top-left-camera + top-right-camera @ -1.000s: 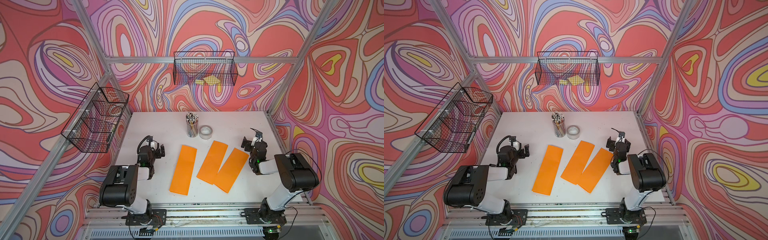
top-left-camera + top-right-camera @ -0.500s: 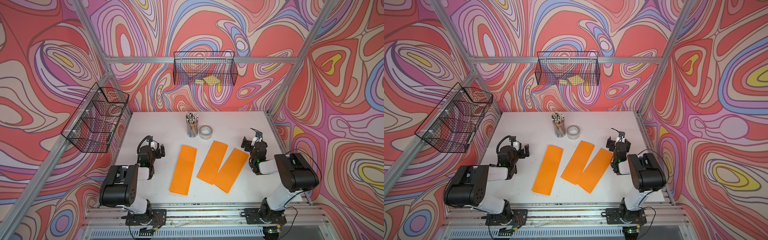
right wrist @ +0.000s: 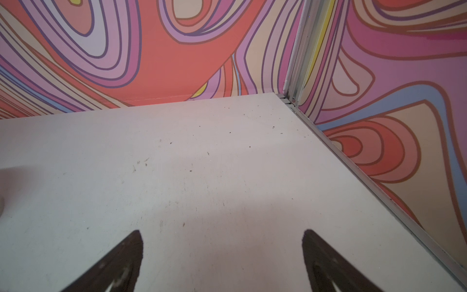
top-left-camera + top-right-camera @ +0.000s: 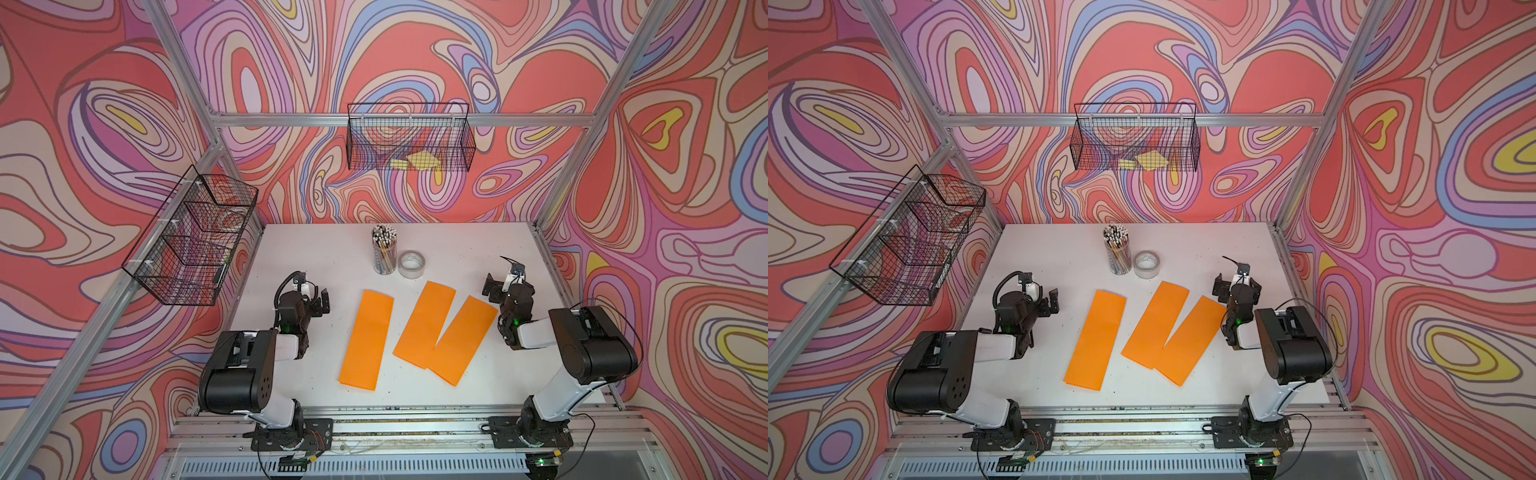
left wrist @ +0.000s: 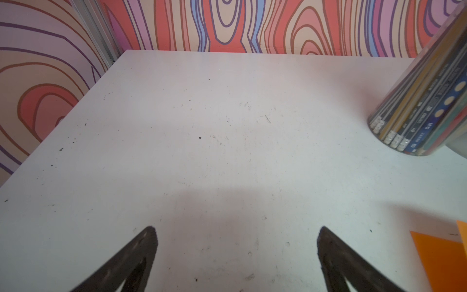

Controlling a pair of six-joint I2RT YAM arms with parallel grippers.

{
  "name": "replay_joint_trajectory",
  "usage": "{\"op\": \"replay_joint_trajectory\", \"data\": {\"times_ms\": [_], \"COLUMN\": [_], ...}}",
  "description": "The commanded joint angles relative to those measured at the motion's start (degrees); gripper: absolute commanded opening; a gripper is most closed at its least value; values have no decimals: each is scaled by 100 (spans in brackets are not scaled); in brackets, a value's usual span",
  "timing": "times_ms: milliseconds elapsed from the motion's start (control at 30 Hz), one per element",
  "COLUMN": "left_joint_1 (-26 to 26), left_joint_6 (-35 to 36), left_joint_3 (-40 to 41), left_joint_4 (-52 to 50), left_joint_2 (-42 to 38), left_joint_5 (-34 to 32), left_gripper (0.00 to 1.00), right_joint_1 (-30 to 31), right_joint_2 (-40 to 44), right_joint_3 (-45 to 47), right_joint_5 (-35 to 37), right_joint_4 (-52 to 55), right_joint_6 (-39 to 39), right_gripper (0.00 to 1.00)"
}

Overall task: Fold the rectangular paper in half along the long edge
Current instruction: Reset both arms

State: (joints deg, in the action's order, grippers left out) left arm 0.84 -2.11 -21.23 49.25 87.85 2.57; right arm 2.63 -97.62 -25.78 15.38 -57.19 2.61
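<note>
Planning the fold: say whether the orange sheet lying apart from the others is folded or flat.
Folded: the sheet lies as one long strip on the table, upper layer slightly lifted. It is already doubled.

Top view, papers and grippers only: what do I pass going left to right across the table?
In order: left gripper → left paper → middle paper → right paper → right gripper.
</note>
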Motion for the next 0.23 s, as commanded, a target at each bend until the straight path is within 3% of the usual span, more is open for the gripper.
{"op": "replay_joint_trajectory", "data": {"times_ms": [0, 200], "left_joint_1": [26, 26], "left_joint_6": [94, 88], "left_joint_3": [-68, -97], "left_joint_4": [49, 29], "left_joint_2": [15, 28], "left_joint_5": [53, 55], "left_gripper": [99, 99], "right_joint_1": [-24, -21], "right_joint_2": [-2, -2], "right_joint_3": [-6, -6], "right_joint_5": [-14, -16], "right_joint_4": [5, 6], "right_joint_6": [28, 26], "right_gripper": [98, 98]}}
